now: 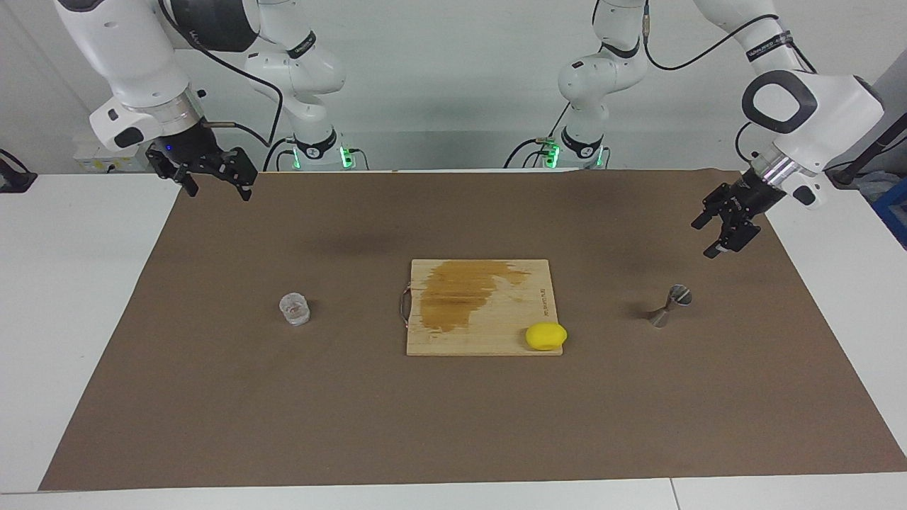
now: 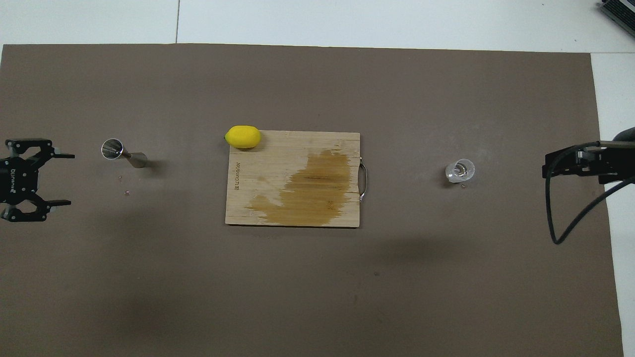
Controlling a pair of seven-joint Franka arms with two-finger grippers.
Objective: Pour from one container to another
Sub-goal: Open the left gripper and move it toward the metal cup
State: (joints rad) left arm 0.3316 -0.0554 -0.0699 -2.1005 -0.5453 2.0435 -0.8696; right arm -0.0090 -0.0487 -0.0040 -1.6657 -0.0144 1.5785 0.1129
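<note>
The clear glass tumbler [image 1: 294, 309] stands on the brown mat toward the right arm's end; it also shows in the overhead view [image 2: 460, 170]. The silver hourglass jigger [image 1: 669, 306] stands on the mat toward the left arm's end, seen too in the overhead view [image 2: 121, 153]. My left gripper [image 1: 723, 232] is open and empty, in the air over the mat's edge beside the jigger, apart from it [image 2: 64, 179]. My right gripper [image 1: 220, 191] is open and empty, waiting high over the mat's edge at its own end [image 2: 545, 168].
A wooden cutting board [image 1: 496, 333] with a wet brown stain lies mid-table between the two containers [image 2: 297, 144]. A yellow lemon [image 1: 545, 336] sits on its corner [image 2: 243, 137]. Small crumbs lie on the mat by the jigger and the tumbler.
</note>
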